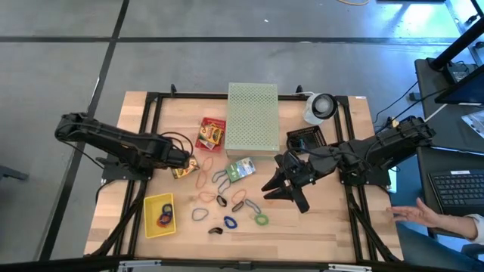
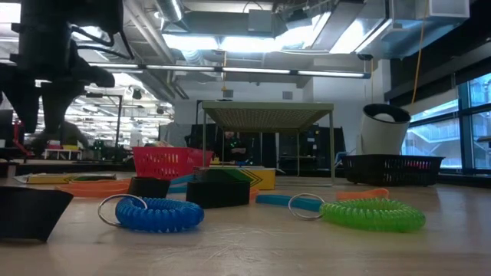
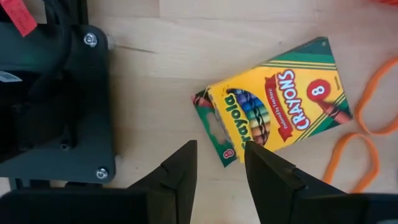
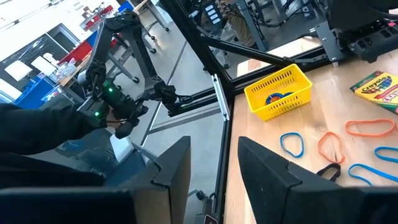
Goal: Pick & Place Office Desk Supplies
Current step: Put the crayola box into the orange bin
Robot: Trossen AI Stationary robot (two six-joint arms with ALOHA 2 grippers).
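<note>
My left gripper [image 1: 187, 160] [image 3: 221, 163] is open, hovering over the near end of a yellow crayon box [image 1: 181, 171] [image 3: 277, 99] that lies flat on the table's left part. My right gripper [image 1: 281, 187] [image 4: 214, 168] is open too, lifted over the table right of the loops and holding nothing. A red-and-yellow box [image 1: 212, 134] and a green box [image 1: 240, 168] lie flat near the middle. Rubber-band loops [image 1: 227, 200], a blue coil [image 2: 157, 213], a green coil [image 2: 372, 213] and black bands [image 2: 219, 192] are scattered toward the near edge.
A yellow basket [image 1: 159, 215] [image 4: 278, 92] at the near left holds some loops. The large pale green perforated box [image 1: 252, 119] stands at the far middle, with a white round object [image 1: 321, 106] and a black basket [image 1: 306, 140] to its right. A person's hand [image 1: 416, 215] is beyond the right edge.
</note>
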